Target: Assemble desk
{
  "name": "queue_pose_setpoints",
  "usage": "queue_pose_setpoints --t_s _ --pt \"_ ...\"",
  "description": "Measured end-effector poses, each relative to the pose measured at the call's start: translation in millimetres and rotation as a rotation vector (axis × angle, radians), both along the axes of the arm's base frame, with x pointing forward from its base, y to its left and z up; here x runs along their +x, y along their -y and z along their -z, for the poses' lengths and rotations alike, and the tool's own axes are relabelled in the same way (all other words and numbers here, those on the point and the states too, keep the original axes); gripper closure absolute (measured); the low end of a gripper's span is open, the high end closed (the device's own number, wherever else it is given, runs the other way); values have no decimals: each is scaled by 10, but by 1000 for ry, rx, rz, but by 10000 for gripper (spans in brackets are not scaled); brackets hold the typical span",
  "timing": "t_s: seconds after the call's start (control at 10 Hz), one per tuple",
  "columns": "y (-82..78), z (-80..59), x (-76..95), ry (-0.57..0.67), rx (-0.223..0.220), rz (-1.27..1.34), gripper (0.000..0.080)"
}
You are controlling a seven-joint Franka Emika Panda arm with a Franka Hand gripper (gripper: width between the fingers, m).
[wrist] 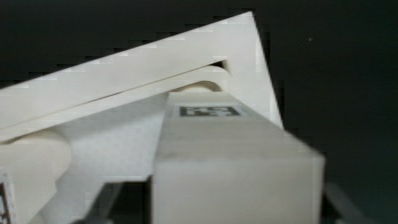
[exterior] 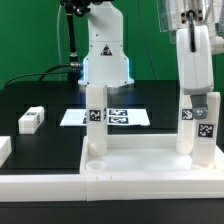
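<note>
desk top (exterior: 145,160) spans the foreground, raised rim forward. one upright leg (exterior: 95,130) stands at its corner toward the exterior view's left; the gripper (exterior: 200,96) straddles a second leg (exterior: 200,140) opposite, clamped or loose i cannot tell. a loose leg (exterior: 32,120) lies on open black table (exterior: 40,95), well apart.

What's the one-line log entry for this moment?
gripper: around upright leg, grip unclear | other two legs: upright in desk top | loose leg: on table

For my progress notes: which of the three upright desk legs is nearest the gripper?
The leg at the exterior view's right; the gripper is at its upper end. The other two upright legs stand free.
</note>
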State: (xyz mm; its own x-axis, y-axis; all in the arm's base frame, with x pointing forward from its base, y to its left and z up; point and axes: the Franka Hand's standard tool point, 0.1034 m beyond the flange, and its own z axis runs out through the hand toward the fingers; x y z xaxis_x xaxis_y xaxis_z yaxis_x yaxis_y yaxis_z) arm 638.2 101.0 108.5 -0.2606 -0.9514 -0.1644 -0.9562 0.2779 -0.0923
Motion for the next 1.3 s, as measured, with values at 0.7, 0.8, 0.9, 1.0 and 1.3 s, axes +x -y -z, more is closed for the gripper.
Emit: queue_pose_setpoints --t_s 0.7,0.8,0.9,1.0,1.3 --pt "-57 2 -12 49 -103 -710 150" --pt "-53 -21 1 63 -128 -838 150" --pt "-68 -68 29 88 -163 -1012 150" --pt "-99 -93 95 135 -221 -1197 150" --pt "-97 -85 155 181 -274 -1359 150"
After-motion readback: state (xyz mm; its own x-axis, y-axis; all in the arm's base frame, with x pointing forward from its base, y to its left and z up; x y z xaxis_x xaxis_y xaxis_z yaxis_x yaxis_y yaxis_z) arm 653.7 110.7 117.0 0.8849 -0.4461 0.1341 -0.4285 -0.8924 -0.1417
